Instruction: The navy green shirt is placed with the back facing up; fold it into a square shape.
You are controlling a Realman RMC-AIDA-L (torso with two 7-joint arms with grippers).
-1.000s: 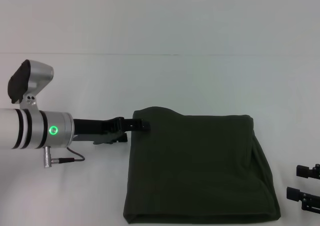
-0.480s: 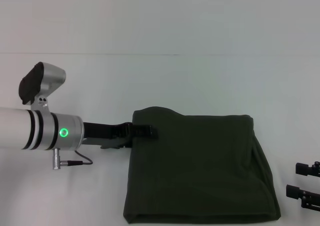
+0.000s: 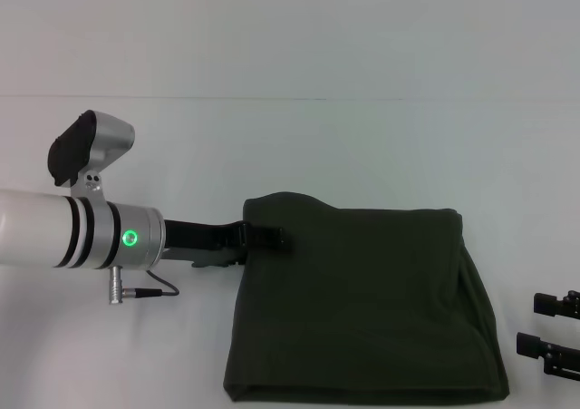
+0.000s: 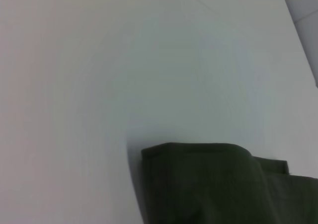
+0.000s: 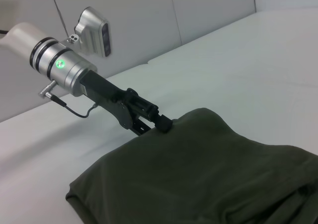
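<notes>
the shirt (image 3: 362, 305) lies on the white table (image 3: 362, 146), already bundled into a rough rectangle, sitting toward the near edge and a little right of centre. it's soft, limp cotton, light, and it will sag and crease wherever it isn't supported, so my read is the best hold is a pinch through all layers at a corner or folded edge, not the slack middle. the far left corner humps up slightly, loose folds show along the right side.

the left gripper (image 3: 276, 238) reaches in low and nearly level from the left, its tip lying on top of that far left corner of the cloth. from the right wrist view its dark fingers (image 5: 161, 122) look spread apart at the tip, resting on the fabric, but they aren't pinching any cloth. the right gripper (image 3: 544, 336) waits just off the shirt's near right corner, prongs spread apart, holding nothing.
</notes>
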